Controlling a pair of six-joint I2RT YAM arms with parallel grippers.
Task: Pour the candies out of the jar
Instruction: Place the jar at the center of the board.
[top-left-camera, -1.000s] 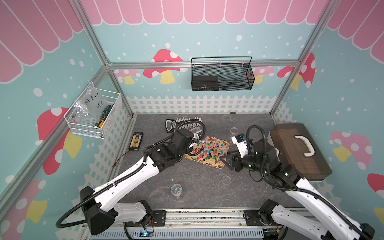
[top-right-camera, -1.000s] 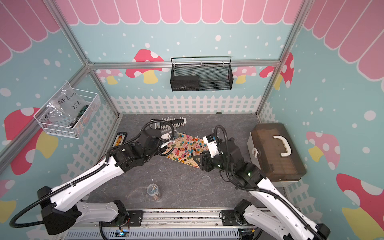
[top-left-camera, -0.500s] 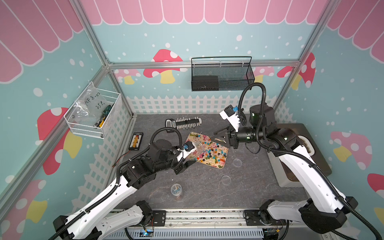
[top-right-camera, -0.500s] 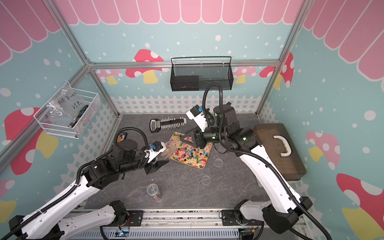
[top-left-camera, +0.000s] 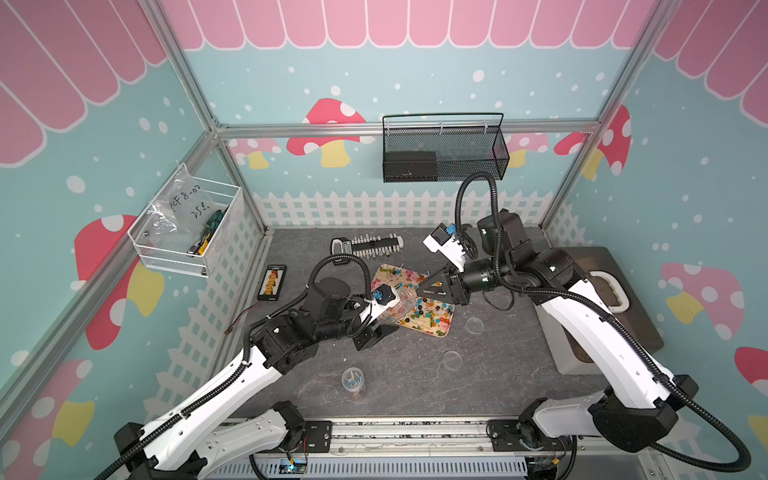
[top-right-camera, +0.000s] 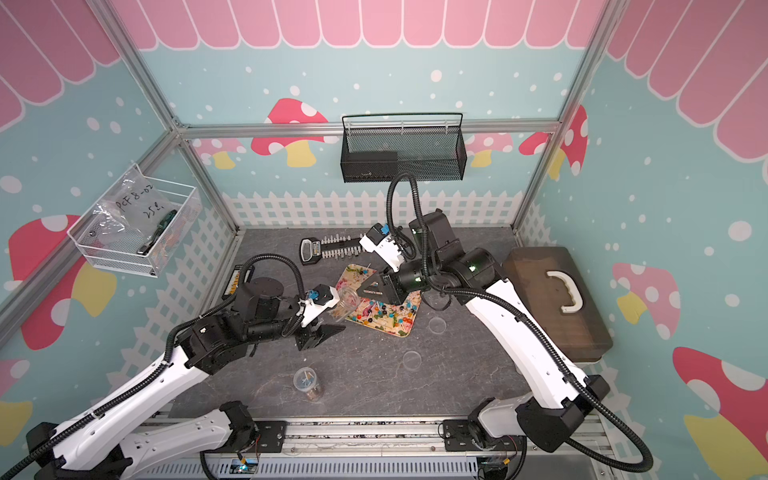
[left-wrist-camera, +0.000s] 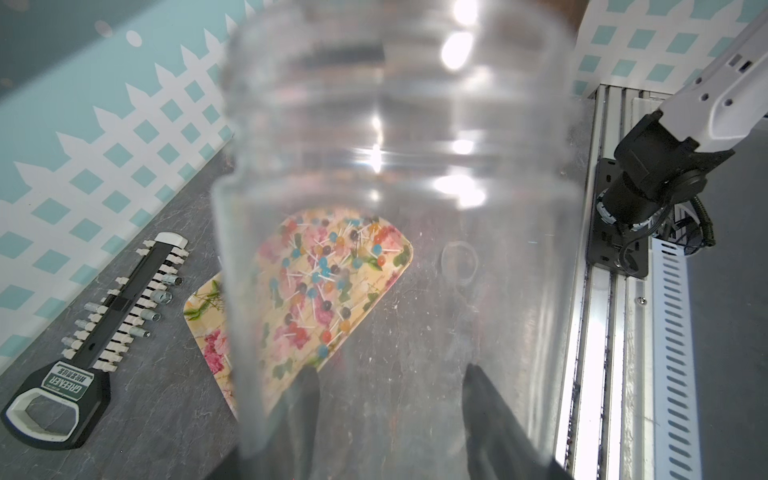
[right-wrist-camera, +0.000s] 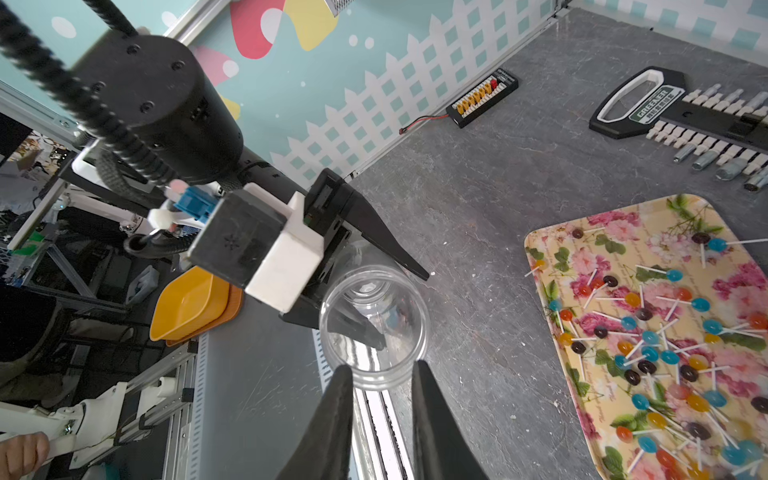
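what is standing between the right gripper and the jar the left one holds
Nothing visible: the right gripper is right at the open rim of the jar, which the left gripper holds.

Teal walls with pink scallops and mushrooms enclose a grey tabletop edged by white fencing.

Bare tabletop between small jar and clear lid gives passage.

clear glossy plastic jar, matt grey tabletop
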